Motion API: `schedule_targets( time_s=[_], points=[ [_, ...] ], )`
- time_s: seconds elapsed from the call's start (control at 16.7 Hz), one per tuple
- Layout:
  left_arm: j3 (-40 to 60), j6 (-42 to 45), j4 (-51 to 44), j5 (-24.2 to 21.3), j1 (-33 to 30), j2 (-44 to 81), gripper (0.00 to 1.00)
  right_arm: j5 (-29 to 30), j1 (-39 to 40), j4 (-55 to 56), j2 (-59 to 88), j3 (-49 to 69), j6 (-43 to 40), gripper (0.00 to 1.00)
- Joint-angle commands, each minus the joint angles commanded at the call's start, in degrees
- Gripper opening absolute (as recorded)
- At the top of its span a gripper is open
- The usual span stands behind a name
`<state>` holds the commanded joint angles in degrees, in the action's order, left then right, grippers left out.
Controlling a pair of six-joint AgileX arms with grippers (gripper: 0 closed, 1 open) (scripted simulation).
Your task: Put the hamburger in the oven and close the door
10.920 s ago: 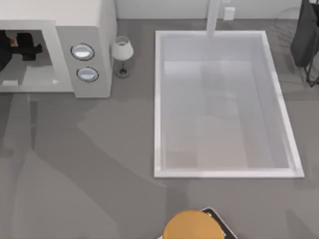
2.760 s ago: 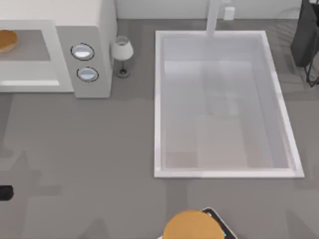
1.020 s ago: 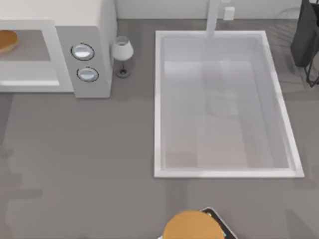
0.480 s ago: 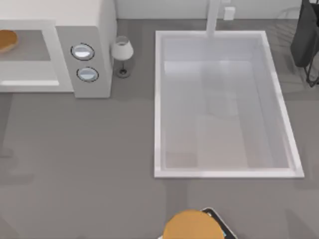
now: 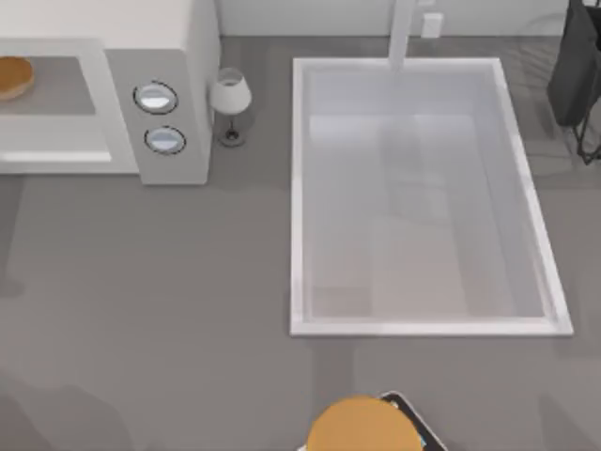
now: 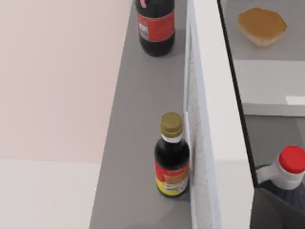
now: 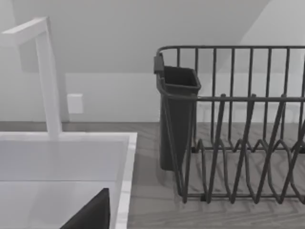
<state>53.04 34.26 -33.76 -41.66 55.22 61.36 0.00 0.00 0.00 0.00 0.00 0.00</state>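
The hamburger (image 5: 13,77) now sits inside the oven (image 5: 160,56); my arm has pulled away. Door next. My hands are empty.

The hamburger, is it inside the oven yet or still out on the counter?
Inside. The hamburger sits on the grey floor of the oven cavity; the left wrist view shows it there too.

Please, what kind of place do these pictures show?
Most likely a kitchen counter: a white oven holding a hamburger, a large sink basin with a tap, and a dark dish rack.
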Motion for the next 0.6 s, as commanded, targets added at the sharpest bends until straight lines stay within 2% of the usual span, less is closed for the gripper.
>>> schedule_targets(
  time_s=[0.3, 0.6],
  points=[
    [15.49, 11.68, -5.99, 1.94, 3.15, 25.21, 0.0, 0.0, 0.0, 0.0, 0.0, 0.0, 0.0, 1.0],
    [23.3, 17.64, -8.89, 3.4, 4.24, 36.39, 0.0, 0.0, 0.0, 0.0, 0.0, 0.0, 0.0, 1.0]
  ],
)
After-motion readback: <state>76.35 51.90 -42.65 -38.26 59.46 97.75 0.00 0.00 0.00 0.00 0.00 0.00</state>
